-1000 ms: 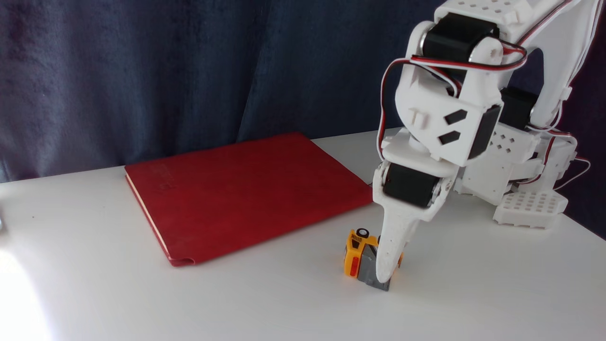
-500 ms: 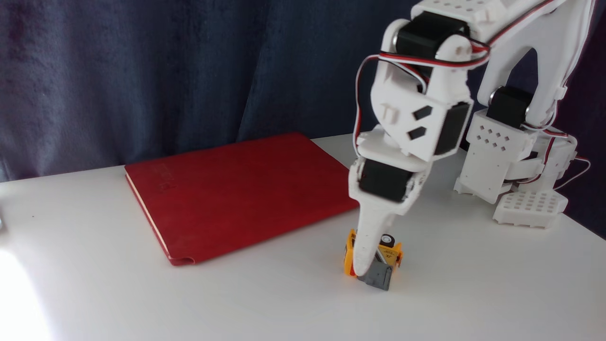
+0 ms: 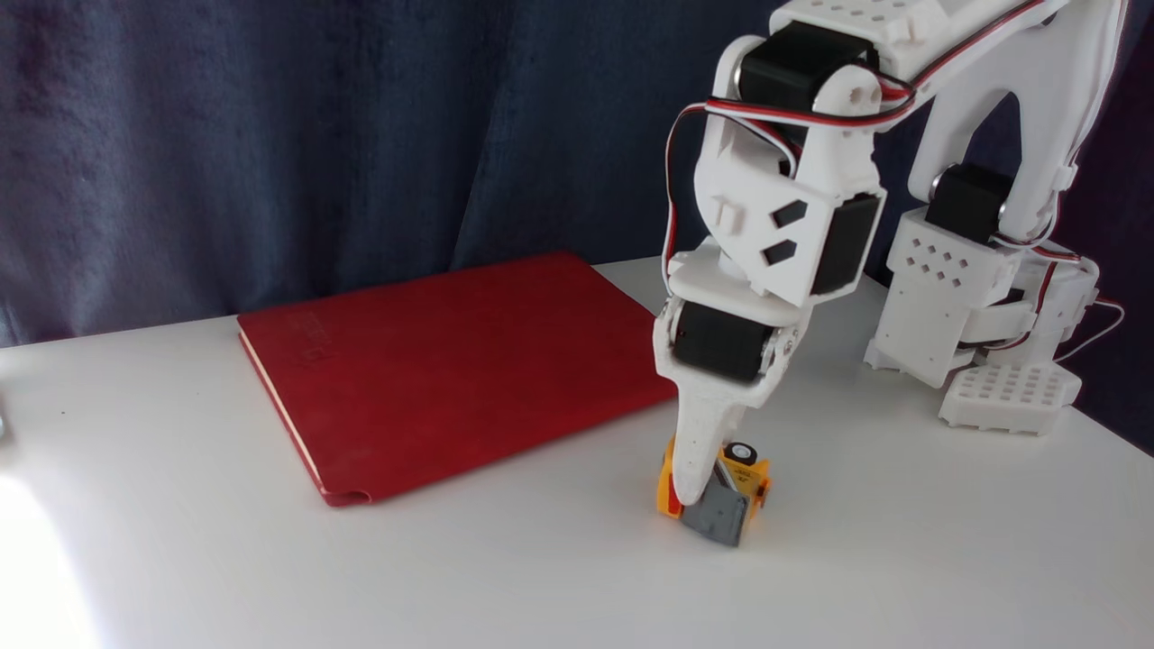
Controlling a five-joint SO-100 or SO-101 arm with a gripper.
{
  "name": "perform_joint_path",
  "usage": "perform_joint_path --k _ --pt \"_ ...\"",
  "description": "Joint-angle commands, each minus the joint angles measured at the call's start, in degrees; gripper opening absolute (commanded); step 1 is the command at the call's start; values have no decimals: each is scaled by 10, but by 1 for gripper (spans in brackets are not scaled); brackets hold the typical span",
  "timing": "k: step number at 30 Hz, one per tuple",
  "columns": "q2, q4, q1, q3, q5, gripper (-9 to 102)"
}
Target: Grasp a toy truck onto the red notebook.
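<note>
The toy truck (image 3: 721, 514), tiny, yellow-orange with a grey panel, sits tilted on the white table just in front of the red notebook's near right corner. My gripper (image 3: 699, 494) points straight down onto it. The white front finger (image 3: 696, 464) crosses the truck's left half, and the other finger is hidden behind the toy. The jaws look closed on the truck, and its grey end sits slightly off the table. The red notebook (image 3: 451, 370) lies flat to the left with nothing on it, touching neither truck nor gripper.
The arm's white base (image 3: 1010, 397) stands at the back right of the white table (image 3: 541, 577). A dark blue curtain (image 3: 270, 135) hangs behind the table's far edge. Bright glare washes out the table's near left corner.
The gripper swung left across the truck, from its right end to its left half. In the last half second the gripper closed on the truck, and the truck tilted.
</note>
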Motion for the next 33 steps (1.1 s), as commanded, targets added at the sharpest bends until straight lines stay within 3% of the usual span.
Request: perform_joint_path --k 1,5,10,15,23,33 --pt "19 -4 -1 5 9 0" --pt "75 30 18 13 1 0" --pt "206 161 69 -46 -43 0" --pt "188 221 185 -171 -142 0" --pt "-20 189 330 -297 -238 0" --pt "-136 156 393 -321 -276 0"
